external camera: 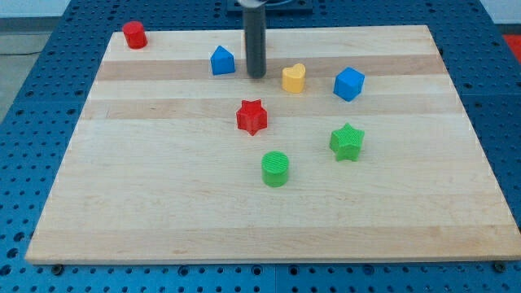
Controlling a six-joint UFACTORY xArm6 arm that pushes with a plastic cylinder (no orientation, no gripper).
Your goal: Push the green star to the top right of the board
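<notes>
The green star (pixel 347 142) lies right of the board's middle, below the blue cube (pixel 348 83). My tip (pixel 256 76) stands near the view's top centre, between the blue house-shaped block (pixel 222 61) and the yellow heart (pixel 294 78). The tip is well up and to the left of the green star and touches no block. The red star (pixel 251 116) lies just below the tip. The green cylinder (pixel 275 168) lies below the red star, to the lower left of the green star.
A red cylinder (pixel 134 35) stands at the board's top left corner. The wooden board (pixel 146 203) rests on a blue perforated table (pixel 24 122). The board's top right corner (pixel 423 32) holds no block.
</notes>
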